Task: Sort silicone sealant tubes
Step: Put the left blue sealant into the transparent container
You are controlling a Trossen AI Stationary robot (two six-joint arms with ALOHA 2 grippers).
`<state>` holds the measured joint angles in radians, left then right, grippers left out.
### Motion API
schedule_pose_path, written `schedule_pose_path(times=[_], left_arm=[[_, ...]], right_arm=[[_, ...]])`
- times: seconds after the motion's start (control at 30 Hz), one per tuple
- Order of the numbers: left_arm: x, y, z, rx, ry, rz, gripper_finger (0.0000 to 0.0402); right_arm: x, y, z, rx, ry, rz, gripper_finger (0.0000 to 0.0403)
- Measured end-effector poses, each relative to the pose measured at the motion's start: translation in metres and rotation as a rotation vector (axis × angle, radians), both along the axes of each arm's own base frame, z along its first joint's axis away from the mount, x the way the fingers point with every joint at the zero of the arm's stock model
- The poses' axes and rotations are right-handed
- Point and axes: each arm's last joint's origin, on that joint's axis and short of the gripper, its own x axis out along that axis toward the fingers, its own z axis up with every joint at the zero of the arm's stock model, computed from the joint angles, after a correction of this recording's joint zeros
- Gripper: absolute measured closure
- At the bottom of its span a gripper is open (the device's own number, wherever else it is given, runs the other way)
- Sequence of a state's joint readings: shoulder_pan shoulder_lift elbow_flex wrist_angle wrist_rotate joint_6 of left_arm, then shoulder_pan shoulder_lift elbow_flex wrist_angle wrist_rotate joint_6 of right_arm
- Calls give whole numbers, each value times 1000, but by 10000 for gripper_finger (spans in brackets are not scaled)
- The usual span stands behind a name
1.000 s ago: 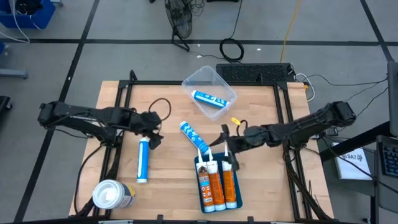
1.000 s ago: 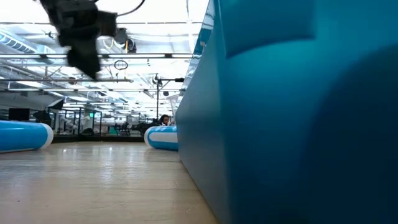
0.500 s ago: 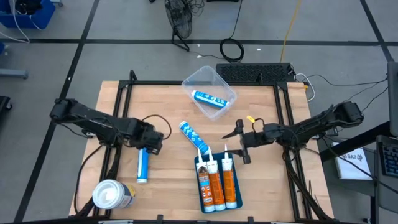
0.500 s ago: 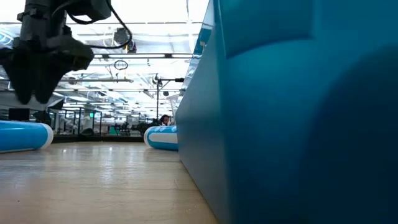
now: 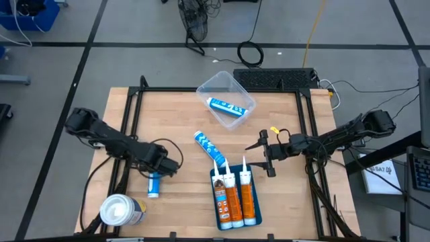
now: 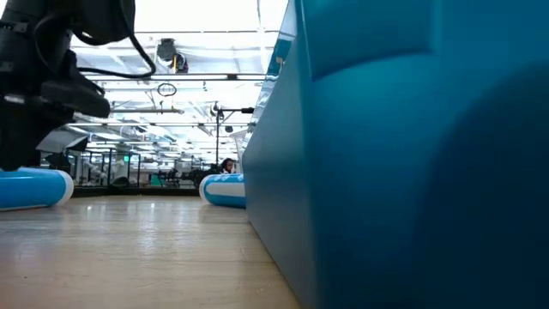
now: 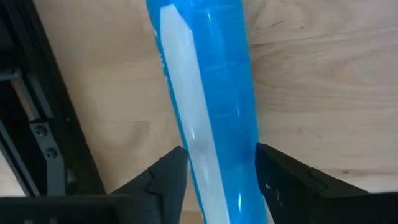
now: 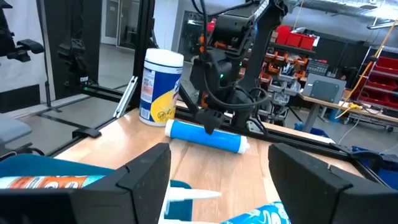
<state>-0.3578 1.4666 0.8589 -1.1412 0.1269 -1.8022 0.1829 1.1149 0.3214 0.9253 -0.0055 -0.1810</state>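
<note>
I am lowering my left gripper (image 5: pixel 160 169) over a blue-and-white sealant tube (image 7: pixel 205 106) that is lying flat on the wooden table (image 5: pixel 178 114). My two fingers (image 7: pixel 163 180) are standing on both sides of the tube body, very near to it, but I cannot tell if they are already pressing it. The tube end is sticking out from under my gripper toward the yellow-and-white canister (image 5: pixel 121 210), which is standing near, at the table corner. My right gripper (image 5: pixel 265 153) is hanging above the table with its fingers apart and nothing between them. Just beside it, a blue tray (image 5: pixel 222 215) is holding three orange tubes (image 5: pixel 232 200) side by side, their white nozzles pointing toward the table middle. Another blue-and-white tube (image 5: pixel 207 148) is lying tilted between my two grippers, one end at the tray edge. Further from both grippers, a clear plastic box (image 5: pixel 226 97) is keeping a third blue-and-white tube (image 5: pixel 226 106) inside it.
</note>
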Motion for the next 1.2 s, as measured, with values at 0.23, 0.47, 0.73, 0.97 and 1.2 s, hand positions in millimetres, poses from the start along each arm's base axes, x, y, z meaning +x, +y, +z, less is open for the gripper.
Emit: schedule_pose_path(times=[0.23, 0.47, 0.73, 0.97, 1.2], left_arm=[[10, -3, -19, 29, 32, -36, 152], [17, -6, -40, 45, 105, -44, 116], [28, -5, -51, 52, 33, -232, 155], [30, 4, -50, 124, 28, -305, 178], [53, 9, -17, 284, -136, -478, 174]], right_arm=[[-1, 0, -2, 16, 11, 24, 149], [-1, 2, -2, 18, 10, 80, 149], [-1, 2, -2, 26, 8, 79, 149], [-1, 2, -1, 33, 9, 77, 149], [-1, 2, -1, 40, 10, 76, 149]])
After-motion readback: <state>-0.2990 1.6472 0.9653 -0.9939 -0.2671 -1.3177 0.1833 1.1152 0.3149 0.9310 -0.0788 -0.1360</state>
